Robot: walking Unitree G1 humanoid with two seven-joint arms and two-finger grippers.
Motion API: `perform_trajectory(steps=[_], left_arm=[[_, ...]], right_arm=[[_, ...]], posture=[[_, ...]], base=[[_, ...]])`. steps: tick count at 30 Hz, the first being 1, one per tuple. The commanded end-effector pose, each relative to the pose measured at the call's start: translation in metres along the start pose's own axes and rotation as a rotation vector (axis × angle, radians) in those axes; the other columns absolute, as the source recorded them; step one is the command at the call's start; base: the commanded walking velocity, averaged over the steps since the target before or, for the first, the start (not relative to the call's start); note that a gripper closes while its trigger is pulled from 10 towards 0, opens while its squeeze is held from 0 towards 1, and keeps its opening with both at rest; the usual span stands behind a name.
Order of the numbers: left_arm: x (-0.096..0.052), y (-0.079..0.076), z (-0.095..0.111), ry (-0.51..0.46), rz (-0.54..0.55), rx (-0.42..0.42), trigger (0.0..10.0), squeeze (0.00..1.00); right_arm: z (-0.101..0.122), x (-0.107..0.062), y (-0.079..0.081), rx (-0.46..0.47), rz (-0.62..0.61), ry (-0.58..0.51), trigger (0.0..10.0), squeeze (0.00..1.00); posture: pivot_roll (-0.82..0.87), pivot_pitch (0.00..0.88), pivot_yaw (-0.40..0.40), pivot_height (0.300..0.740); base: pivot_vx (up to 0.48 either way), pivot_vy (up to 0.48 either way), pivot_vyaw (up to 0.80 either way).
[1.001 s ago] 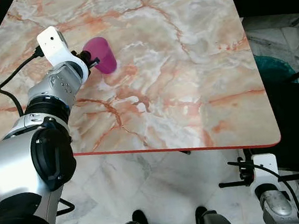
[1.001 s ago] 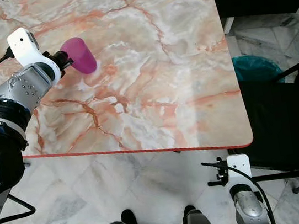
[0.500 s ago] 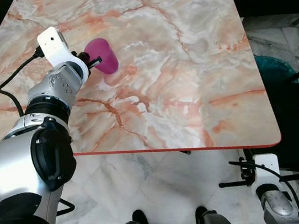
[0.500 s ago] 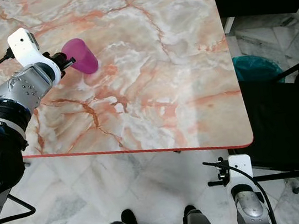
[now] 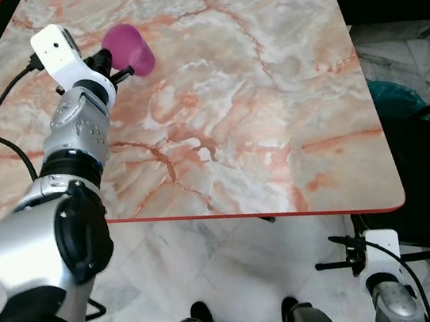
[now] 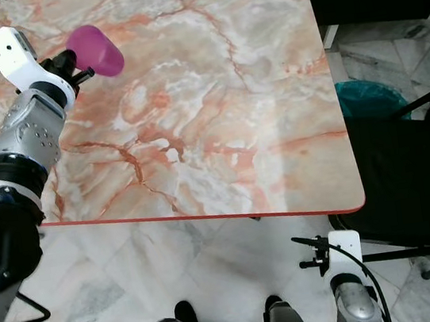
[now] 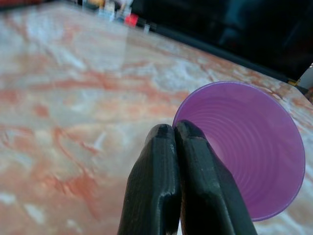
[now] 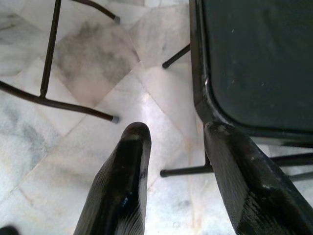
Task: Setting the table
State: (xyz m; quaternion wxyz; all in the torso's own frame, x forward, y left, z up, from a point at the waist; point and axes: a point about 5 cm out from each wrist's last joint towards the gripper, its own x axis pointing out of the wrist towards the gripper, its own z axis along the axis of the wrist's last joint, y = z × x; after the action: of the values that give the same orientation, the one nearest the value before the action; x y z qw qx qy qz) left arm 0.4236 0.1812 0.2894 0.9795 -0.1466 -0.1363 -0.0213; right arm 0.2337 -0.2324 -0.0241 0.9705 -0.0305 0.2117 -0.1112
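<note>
Left jaws: I see the left gripper (image 7: 174, 142) with its two black fingers (image 7: 154, 186) pressed together on the near rim of the purple cup (image 7: 247, 147), pinching its wall.
Cup: it sits just past the fingertips, tipped on its side with the open mouth facing my wrist camera; from the head view the cup (image 5: 129, 50) is over the far left part of the counter (image 5: 273, 121). It is clear of the marble.
Right jaws: my right gripper (image 8: 176, 166) hangs low beside the counter, fingers apart, holding nothing, over the tiled floor (image 8: 88, 58).
Nearby: a black chair (image 8: 254, 58) just beside those fingers.
</note>
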Motion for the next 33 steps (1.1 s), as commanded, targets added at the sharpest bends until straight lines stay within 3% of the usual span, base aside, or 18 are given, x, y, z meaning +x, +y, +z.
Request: perform_trajectory(steps=[1, 2, 6, 12, 26, 33], left_arm=[[-0.007, -0.002, -0.004, -0.078, -0.034, 0.103, 10.0, 0.00], [-0.012, -0.006, -0.007, -0.135, -0.058, 0.148, 10.0, 0.00], [-0.019, -0.010, -0.006, -0.205, -0.063, 0.214, 10.0, 0.00], [-0.026, -0.008, -0.003, -0.277, 0.004, 0.221, 10.0, 0.00], [-0.034, -0.002, -0.001, -0.307, 0.025, 0.261, 10.0, 0.00], [-0.034, -0.004, 0.002, -0.310, 0.027, 0.272, 10.0, 0.00]], right_arm=[[-0.020, -0.009, -0.002, 0.025, -0.032, 0.071, 10.0, 0.00], [-0.025, -0.011, -0.001, 0.025, -0.037, 0.095, 10.0, 0.00], [-0.028, -0.012, 0.000, 0.034, -0.049, 0.113, 10.0, 0.00], [-0.030, -0.012, 0.003, 0.039, -0.043, 0.135, 10.0, 0.00], [-0.042, -0.014, 0.004, 0.057, -0.069, 0.227, 10.0, 0.00], [-0.047, -0.016, 0.009, 0.078, -0.065, 0.258, 10.0, 0.00]], posture=[[-0.18, 0.241, 0.058, 0.740], [-0.18, 0.237, 0.056, 0.740], [-0.18, 0.225, 0.055, 0.740], [-0.19, 0.197, 0.057, 0.740], [-0.18, 0.153, 0.068, 0.740], [-0.18, 0.138, 0.077, 0.740]], base=[[0.000, 0.000, 0.00], [0.000, 0.000, 0.00], [0.000, 0.000, 0.00], [0.000, 0.289, 0.00], [0.000, 0.480, 0.00], [0.000, 0.480, -0.80]])
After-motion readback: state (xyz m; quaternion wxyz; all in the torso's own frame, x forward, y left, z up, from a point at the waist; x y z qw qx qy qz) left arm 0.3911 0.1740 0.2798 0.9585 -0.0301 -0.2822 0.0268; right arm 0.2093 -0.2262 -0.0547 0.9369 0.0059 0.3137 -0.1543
